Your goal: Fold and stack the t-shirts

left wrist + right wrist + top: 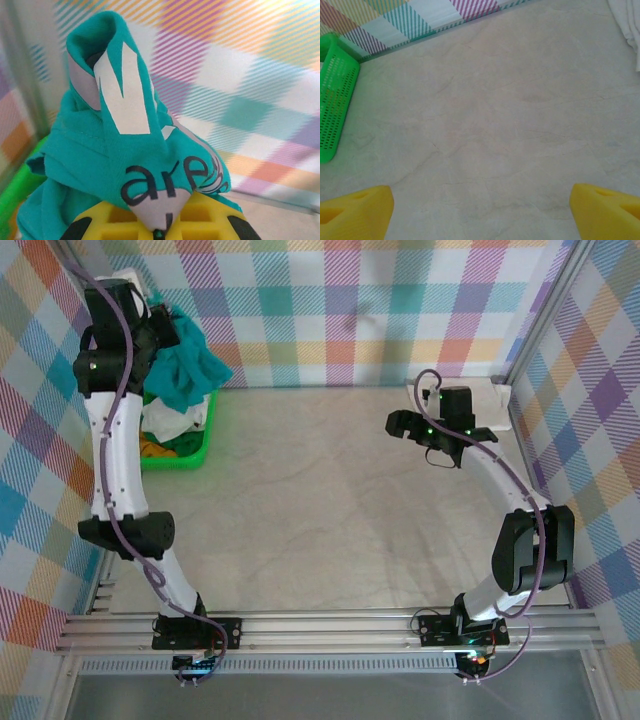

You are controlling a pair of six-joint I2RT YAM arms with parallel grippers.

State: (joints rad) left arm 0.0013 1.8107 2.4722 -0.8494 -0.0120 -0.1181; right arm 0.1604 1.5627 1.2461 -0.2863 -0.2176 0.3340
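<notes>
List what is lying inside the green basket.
In the green basket a white t-shirt, a dark green t-shirt and an orange t-shirt show. The teal t-shirt, pinched by the left gripper, hangs over them; it and the left arm cover the rest.

The left tool [159, 231] is pinched tight on the teal t-shirt [100, 150], which bunches up above it. A green basket [15, 185] sits at the left.
</notes>
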